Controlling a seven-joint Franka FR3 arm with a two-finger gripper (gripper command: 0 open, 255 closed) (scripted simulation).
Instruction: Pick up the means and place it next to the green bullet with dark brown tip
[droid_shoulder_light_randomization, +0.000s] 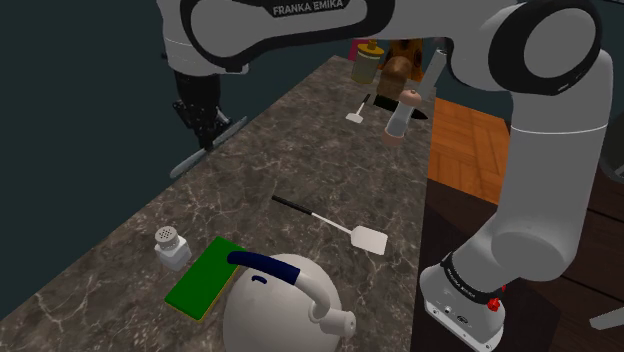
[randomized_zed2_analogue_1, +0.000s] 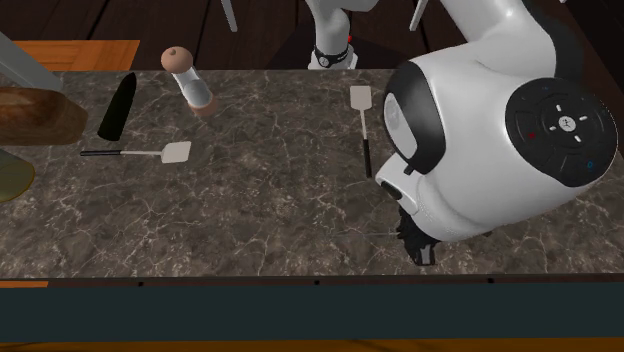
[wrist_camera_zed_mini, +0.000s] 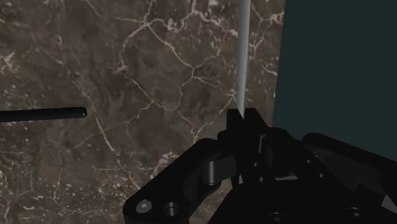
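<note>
A long thin grey blade-like tool (droid_shoulder_light_randomization: 232, 128) lies along the marble counter's far edge, beside the dark teal wall. My black gripper (droid_shoulder_light_randomization: 207, 132) is shut on it near its middle. In the wrist view the fingers meet on the grey strip (wrist_camera_zed_mini: 243, 57), which runs straight on beyond the gripper (wrist_camera_zed_mini: 244, 116). From the second exterior view the arm's bulk covers most of the gripper (randomized_zed2_analogue_1: 419, 246), down at the counter's near edge. A dark bullet-shaped thing (randomized_zed2_analogue_1: 118, 105) lies flat toward that view's left. Whether the tool is off the surface I cannot tell.
A white spatula with a black handle (droid_shoulder_light_randomization: 330, 225) lies mid-counter; its handle tip (wrist_camera_zed_mini: 44, 113) shows beside the gripper. A second spatula (randomized_zed2_analogue_1: 140, 152), a brown-topped grinder (randomized_zed2_analogue_1: 190, 80) and a brown bread loaf crowd the bullet's end. A shaker (droid_shoulder_light_randomization: 172, 247), green board (droid_shoulder_light_randomization: 205, 278) and kettle (droid_shoulder_light_randomization: 285, 305) sit near the stand.
</note>
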